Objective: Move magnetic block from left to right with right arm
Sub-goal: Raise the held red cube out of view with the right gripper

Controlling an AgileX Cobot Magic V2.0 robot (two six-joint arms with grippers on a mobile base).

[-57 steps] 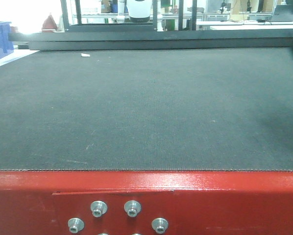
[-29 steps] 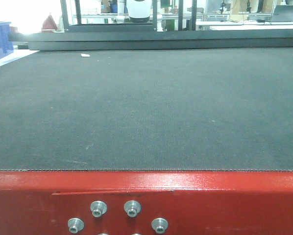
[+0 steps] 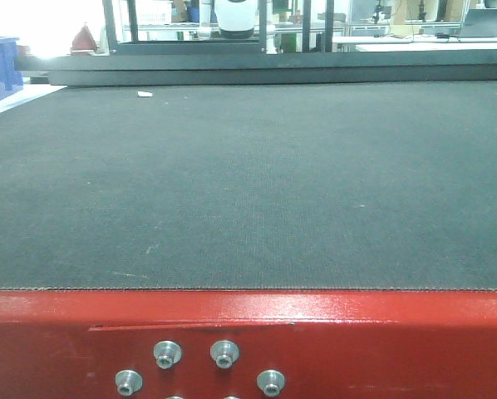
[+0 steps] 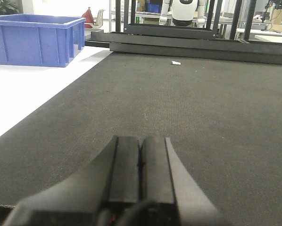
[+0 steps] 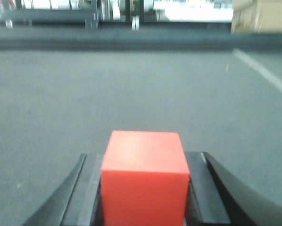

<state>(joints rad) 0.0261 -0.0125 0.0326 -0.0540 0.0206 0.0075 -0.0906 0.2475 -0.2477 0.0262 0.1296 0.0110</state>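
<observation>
The magnetic block (image 5: 145, 181), a plain red cube, fills the bottom centre of the right wrist view. My right gripper (image 5: 145, 162) is shut on it, one black finger (image 5: 84, 188) pressed against each side. In the left wrist view my left gripper (image 4: 140, 141) is shut with its two black pads touching and nothing between them, well above the dark mat (image 4: 202, 108). Neither gripper nor the block shows in the front view, which holds the dark mat (image 3: 248, 183).
A blue crate (image 4: 35, 37) stands on the white surface at the far left. A small white scrap (image 4: 176, 63) lies near the mat's far edge (image 3: 145, 94). A red metal bar with bolts (image 3: 248, 341) runs along the near edge. Dark frames stand behind.
A dark shape at the far right edge of the front view two seconds ago has gone out of sight. The mat looks the same otherwise.
</observation>
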